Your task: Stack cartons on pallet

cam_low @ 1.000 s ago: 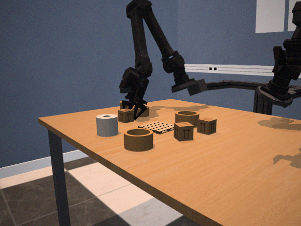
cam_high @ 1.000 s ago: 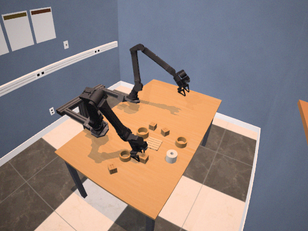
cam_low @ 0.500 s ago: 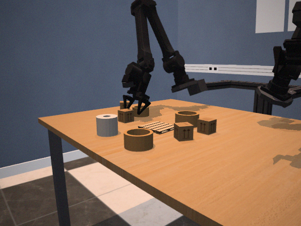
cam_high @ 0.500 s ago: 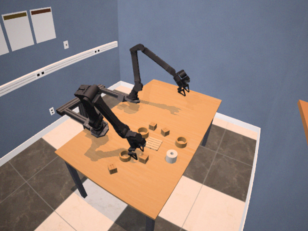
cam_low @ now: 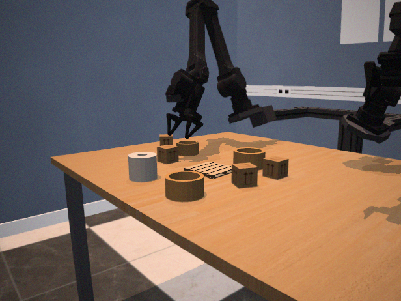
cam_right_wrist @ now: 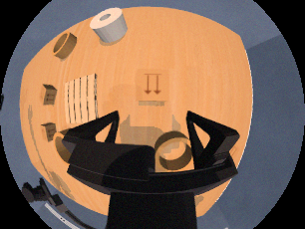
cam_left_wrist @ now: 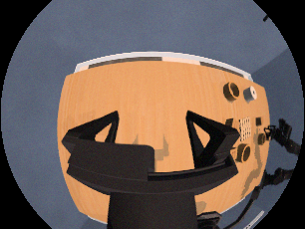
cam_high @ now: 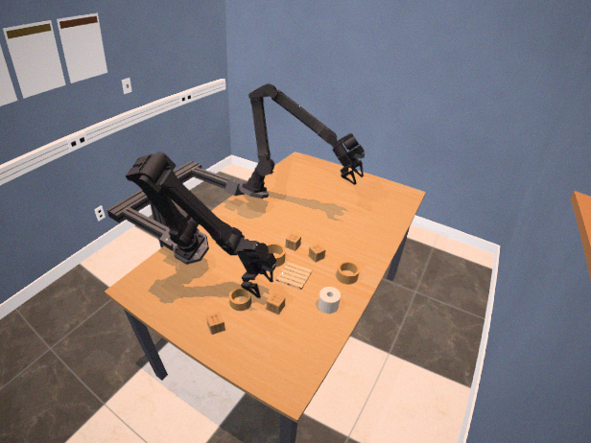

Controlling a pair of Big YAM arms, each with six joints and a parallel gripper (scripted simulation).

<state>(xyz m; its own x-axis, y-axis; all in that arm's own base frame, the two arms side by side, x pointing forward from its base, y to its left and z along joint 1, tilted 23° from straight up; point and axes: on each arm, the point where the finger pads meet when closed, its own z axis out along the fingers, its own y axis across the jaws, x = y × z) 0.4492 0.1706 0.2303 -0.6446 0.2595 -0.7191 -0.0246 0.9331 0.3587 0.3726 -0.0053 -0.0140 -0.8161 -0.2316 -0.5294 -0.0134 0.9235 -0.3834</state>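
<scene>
Brown cube-shaped cartons with printed arrows (cam_high: 317,252) (cam_low: 244,176) (cam_left_wrist: 229,121) (cam_right_wrist: 49,95), 4 in all, stand separately on the brown wooden table (cam_high: 259,355) (cam_low: 309,228) (cam_left_wrist: 140,90) (cam_right_wrist: 199,65), around the small square slatted wooden pallet (cam_high: 294,276) (cam_low: 208,169) (cam_left_wrist: 244,128) (cam_right_wrist: 81,99); 0 are on it. Around them stand 3 brown rings (cam_high: 347,279) (cam_low: 184,192) (cam_left_wrist: 225,92) (cam_right_wrist: 72,46) and 1 white cylindrical roll (cam_high: 329,303) (cam_low: 142,167) (cam_left_wrist: 248,94) (cam_right_wrist: 111,30). The right tool (cam_high: 266,288) (cam_low: 178,136) (cam_right_wrist: 152,114) hangs above 1 carton, spread wide and holding nothing. The left tool (cam_high: 358,179) (cam_left_wrist: 152,114), equally wide, hangs over the table, well apart from the cartons.

From where I stood, the right gripper (cam_high: 266,288) (cam_low: 178,136) (cam_right_wrist: 152,114) rose toward twelve o'clock, its fingers lifting higher above the table (cam_high: 307,364) (cam_low: 293,221) (cam_right_wrist: 209,65).
</scene>
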